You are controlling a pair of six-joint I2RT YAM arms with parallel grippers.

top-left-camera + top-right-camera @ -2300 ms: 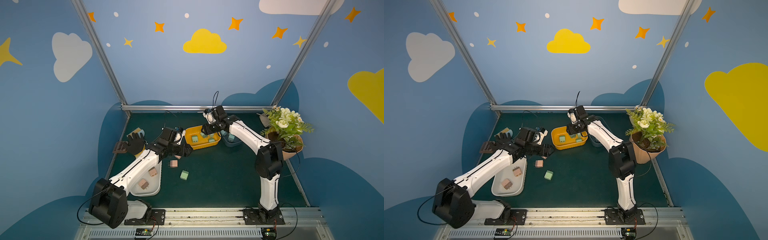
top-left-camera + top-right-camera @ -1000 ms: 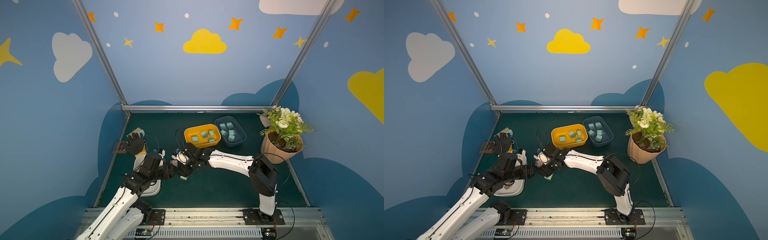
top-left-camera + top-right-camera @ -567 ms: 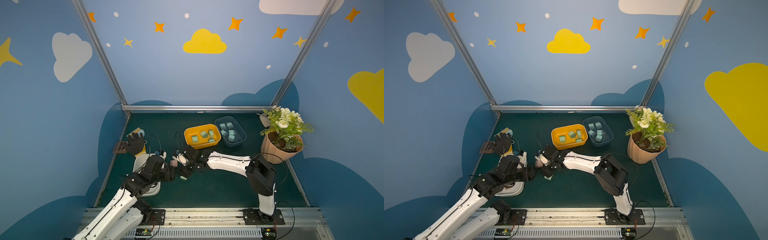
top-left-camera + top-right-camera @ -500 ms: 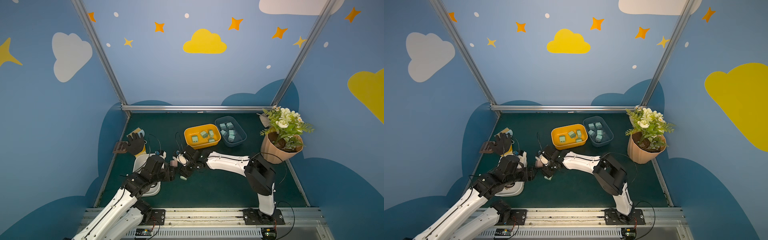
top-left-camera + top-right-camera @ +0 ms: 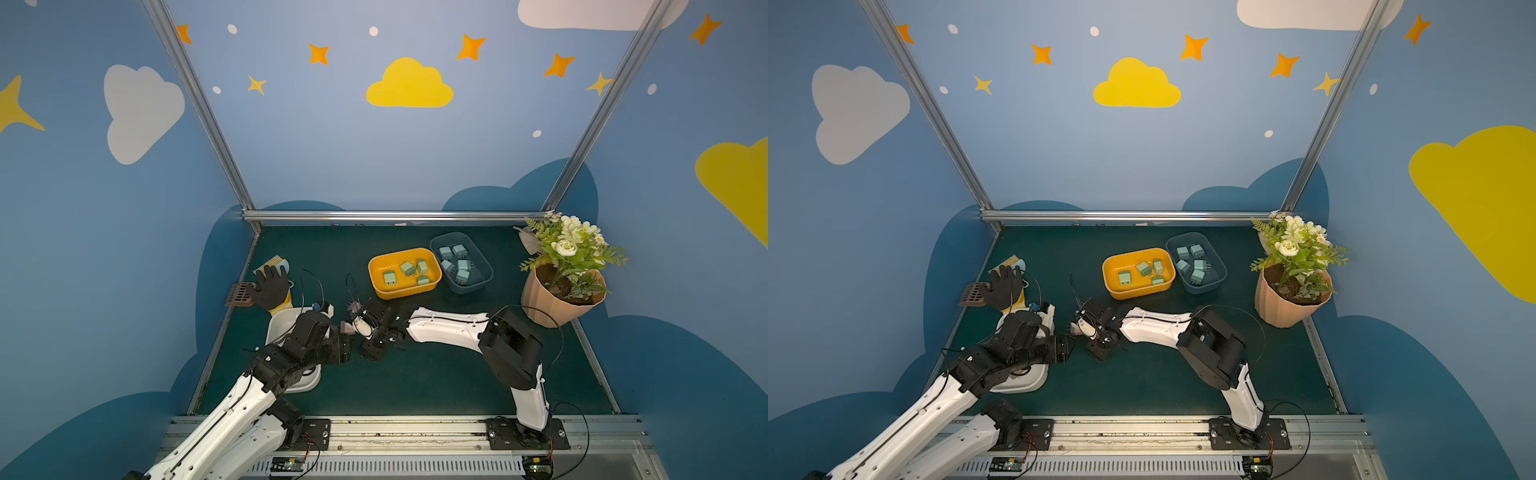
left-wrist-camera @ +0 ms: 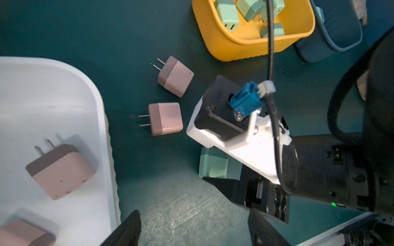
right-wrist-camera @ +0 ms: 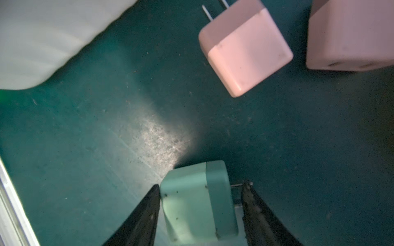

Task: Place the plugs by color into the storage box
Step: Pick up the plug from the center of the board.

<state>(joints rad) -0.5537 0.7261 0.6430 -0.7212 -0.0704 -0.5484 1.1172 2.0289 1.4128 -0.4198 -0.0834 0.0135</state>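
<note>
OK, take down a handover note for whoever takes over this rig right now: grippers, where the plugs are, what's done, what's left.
Left gripper: open, empty, beside the tray.
Right gripper: jaws astride a green plug on the mat; unclear whether it is clamped.
Done: green plugs in the yellow bin, teal plugs in the blue bin, two pink plugs visible in the tray.
Left: that green plug to the yellow bin; two loose pink plugs from mat to tray.

A robot lab booth — cloud-painted walls (image 5: 332,145), aluminium frame (image 5: 395,215), base rail (image 5: 407,434).
</note>
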